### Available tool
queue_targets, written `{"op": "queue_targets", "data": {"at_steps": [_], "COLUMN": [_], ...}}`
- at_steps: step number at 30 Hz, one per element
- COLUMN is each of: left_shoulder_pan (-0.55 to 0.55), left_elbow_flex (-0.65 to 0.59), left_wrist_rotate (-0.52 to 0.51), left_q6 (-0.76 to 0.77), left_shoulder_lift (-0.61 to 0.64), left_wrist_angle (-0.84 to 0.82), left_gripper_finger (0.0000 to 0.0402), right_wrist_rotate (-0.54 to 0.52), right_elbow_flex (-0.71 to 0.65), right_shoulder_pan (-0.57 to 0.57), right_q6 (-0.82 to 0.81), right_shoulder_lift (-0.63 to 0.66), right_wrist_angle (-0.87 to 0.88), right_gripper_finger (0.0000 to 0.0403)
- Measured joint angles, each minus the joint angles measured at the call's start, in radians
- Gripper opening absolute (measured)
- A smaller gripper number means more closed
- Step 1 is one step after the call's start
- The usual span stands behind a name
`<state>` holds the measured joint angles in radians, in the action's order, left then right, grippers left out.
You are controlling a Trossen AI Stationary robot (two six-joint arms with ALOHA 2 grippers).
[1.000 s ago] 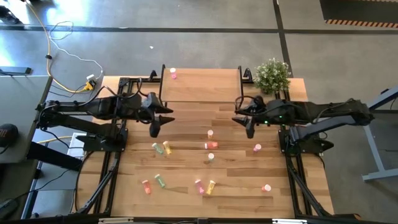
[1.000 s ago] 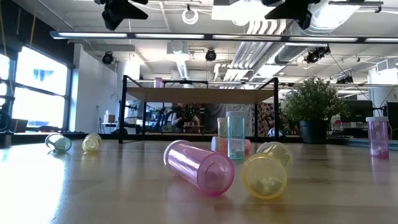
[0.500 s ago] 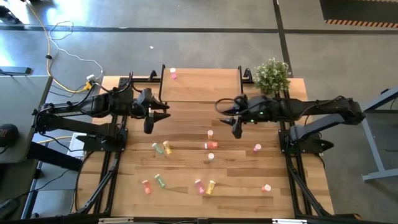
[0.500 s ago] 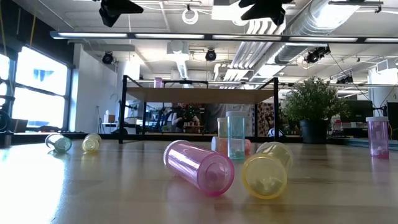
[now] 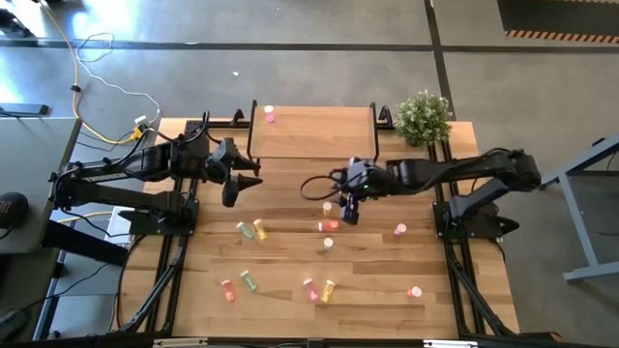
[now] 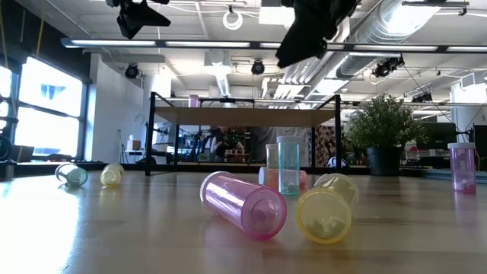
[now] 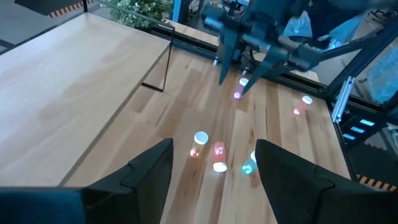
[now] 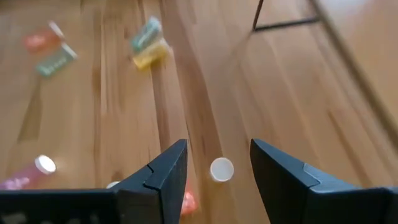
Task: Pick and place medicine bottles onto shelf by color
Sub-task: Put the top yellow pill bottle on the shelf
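Observation:
Small bottles are scattered on the plank table. One pale-capped bottle (image 5: 327, 206) stands upright at the centre. A red-orange one (image 5: 329, 225) lies beside it and another (image 5: 328, 244) stands just nearer. A pink bottle (image 5: 269, 115) stands on the light-wood shelf (image 5: 311, 132) at the far edge. My right gripper (image 5: 346, 209) hovers open just right of the centre bottle. In its wrist view, that bottle's cap (image 8: 221, 169) shows in the gap between the fingers (image 8: 217, 146). My left gripper (image 5: 232, 190) hangs open over the table's left part, high above it (image 7: 214, 149).
A green and a yellow bottle (image 5: 250, 229) lie near the left arm. Several more lie along the near edge (image 5: 319, 288), with pink ones at the right (image 5: 399, 229) (image 5: 414, 291). A potted plant (image 5: 423, 118) stands by the shelf's right end. Both arm bases flank the table.
My right gripper has swung from the right side toward the table's left. It has also dropped lower and now tips downward beside the centre upright bottle. My left gripper has drawn back a little toward the left edge. No bottle has moved.

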<state>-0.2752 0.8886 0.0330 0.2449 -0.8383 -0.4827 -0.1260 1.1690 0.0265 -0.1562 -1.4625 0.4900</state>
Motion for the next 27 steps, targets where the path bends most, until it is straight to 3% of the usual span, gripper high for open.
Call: {"op": "queue_targets", "data": {"at_steps": [14, 27], "left_shoulder_pan": [0.000, 0.001], "left_elbow_flex": [0.000, 0.000], "left_wrist_rotate": [0.008, 0.008], "left_q6": [-0.031, -0.031], "left_shoulder_lift": [0.000, -0.001], "left_wrist_angle": [0.000, 0.000], "left_gripper_finger": [0.0223, 0.0223], "right_wrist_rotate": [0.035, -0.018], "right_elbow_flex": [0.000, -0.002], "right_shoulder_pan": [-0.010, -0.029], "right_q6": [-0.024, -0.007], "right_shoulder_lift": [-0.176, -0.217], "right_wrist_angle": [0.005, 0.001], "right_gripper_finger": [0.0168, 0.0216]}}
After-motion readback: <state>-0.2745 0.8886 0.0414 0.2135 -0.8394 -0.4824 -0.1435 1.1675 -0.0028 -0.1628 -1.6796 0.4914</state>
